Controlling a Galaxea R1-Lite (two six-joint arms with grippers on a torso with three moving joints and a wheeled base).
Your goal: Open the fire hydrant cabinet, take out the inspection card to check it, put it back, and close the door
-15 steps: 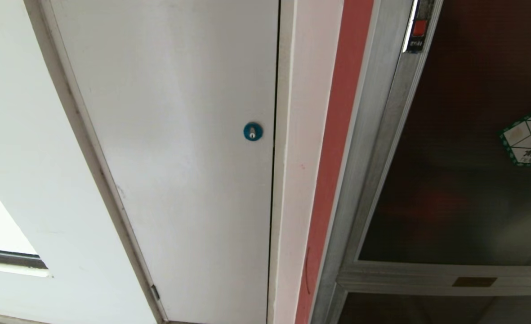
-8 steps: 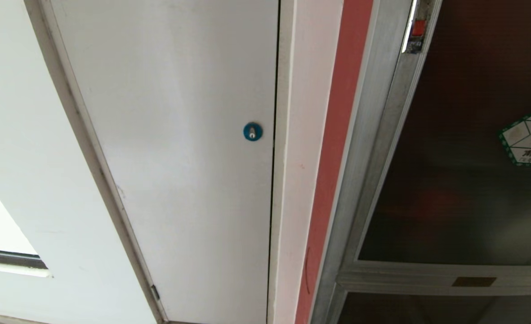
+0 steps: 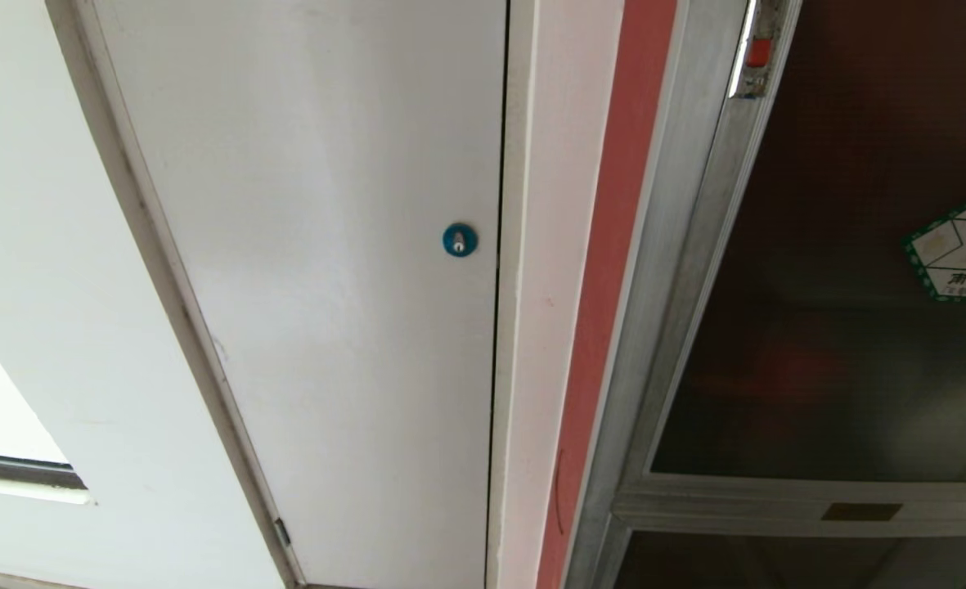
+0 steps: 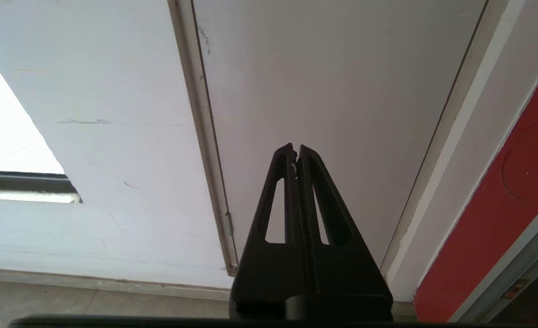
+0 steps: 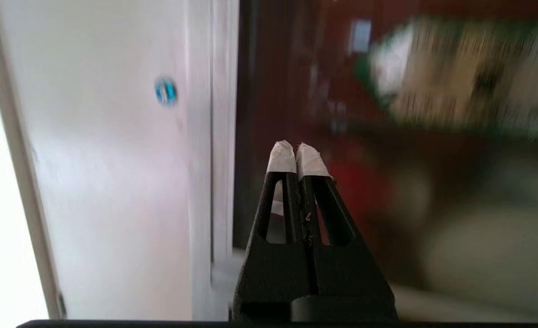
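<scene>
Door (image 3: 842, 270) glass looks dark, beside a white panel (image 3: 327, 270) with 1 blue lock (image 3: 460, 240). Only my wrist views show my claws: right gripper (image 5: 296, 152) and left gripper (image 4: 295, 149), both pinched closed, holding nothing.

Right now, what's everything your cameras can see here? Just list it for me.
door: one, dark tinted glass in a silver frame, on the right, looks shut
red latch: one, red, top of the door frame's left edge
hexagonal sticker: one, green and white, on the glass at the right edge
fire hydrant cabinet: one, silver frame with a red side strip, right of centre
smaller dark panel: one, dark, below the door
white door: one, plain white, centre
round lock: one, blue, near the white door's right edge
wall: white, left side
left gripper: one, black, shut, empty, facing the white door
right gripper: one, black with white-wrapped tips, shut, empty, facing the glass door
</scene>
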